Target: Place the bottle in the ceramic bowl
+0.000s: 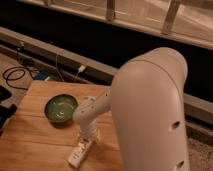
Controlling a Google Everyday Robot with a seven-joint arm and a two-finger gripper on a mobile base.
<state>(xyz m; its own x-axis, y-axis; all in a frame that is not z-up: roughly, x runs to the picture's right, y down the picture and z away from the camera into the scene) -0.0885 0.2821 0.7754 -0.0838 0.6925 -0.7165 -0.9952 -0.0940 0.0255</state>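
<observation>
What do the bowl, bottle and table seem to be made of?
The ceramic bowl looks glazed: glossy green sheen. The bottle is probably plastic: pale body, label. The table looks wooden: tan planks. The gripper sits low over the bottle.

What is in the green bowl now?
Empty: the bowl shows only green glaze inside. The bottle lies on the table, with the claw at it.

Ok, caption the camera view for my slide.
The robot's tool hangs over the small pale plastic bottle lying on the wooden table, near the round glossy green ceramic bowl.
</observation>
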